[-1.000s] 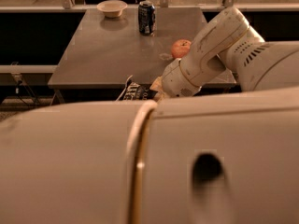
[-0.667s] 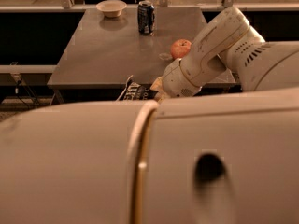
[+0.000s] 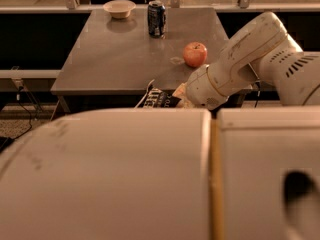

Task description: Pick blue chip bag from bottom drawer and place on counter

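The blue chip bag, dark with a white lettered label, hangs at the front edge of the counter, partly above the edge. My gripper comes in from the right at the end of the white arm and meets the bag's right side, shut on it. Its fingertips are mostly hidden by the bag and by the wrist. The bottom drawer is hidden behind my large beige arm link in the foreground.
On the counter stand a red apple near the front right, a blue soda can at the back, and a beige bowl at the back left. A rail runs behind the counter. A cable hangs at the left.
The wrist and the bag have shifted a little to the right. The big foreground link has swung right, its seam now further right. The counter items have not moved.
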Controlling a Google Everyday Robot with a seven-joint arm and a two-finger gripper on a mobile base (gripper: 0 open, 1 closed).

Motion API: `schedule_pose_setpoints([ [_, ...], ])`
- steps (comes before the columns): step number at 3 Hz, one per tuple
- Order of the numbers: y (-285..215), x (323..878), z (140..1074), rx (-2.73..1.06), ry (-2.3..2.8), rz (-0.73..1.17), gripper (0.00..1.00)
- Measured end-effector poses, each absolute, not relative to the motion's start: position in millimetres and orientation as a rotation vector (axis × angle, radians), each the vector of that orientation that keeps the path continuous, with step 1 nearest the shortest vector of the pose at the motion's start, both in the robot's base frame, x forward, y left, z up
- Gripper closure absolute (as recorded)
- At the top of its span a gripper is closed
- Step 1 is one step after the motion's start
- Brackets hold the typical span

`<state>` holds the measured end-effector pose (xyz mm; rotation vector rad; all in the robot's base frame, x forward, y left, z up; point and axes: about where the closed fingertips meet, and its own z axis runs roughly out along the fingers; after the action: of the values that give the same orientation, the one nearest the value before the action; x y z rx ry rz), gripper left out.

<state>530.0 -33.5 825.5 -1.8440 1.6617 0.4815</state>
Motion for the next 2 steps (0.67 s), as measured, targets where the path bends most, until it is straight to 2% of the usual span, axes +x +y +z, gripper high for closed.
schedule_pose_setpoints([
  [2,-79,555,907,-1.758,1.624,0.409,1.0],
])
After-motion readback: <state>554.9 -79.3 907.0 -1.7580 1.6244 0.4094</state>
